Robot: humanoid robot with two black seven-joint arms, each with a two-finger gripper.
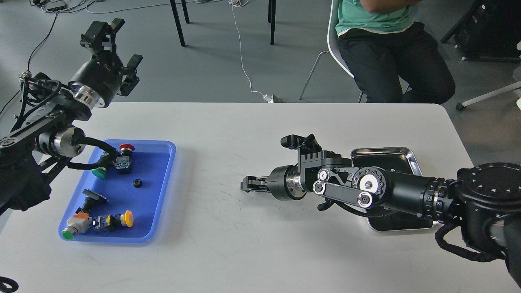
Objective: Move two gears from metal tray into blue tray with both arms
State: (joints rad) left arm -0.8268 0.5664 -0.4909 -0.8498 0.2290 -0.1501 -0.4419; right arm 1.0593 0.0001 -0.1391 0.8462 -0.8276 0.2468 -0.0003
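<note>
One gear (137, 183) is seen on the blue tray (163, 211) floor: judged light, rigid, best pinched across its toothed rim. Left pincer (112, 44) is spread wide; right pincer (247, 184), over the counter (252, 252), cannot be told.

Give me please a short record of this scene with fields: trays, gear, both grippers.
blue tray: rectangular blue plastic tray, left on the white table
metal tray: shiny steel tray, right, partly under the right arm
gear: one small black toothed wheel in the blue tray
left gripper: open, raised
right gripper: low between trays; contents not visible
</note>
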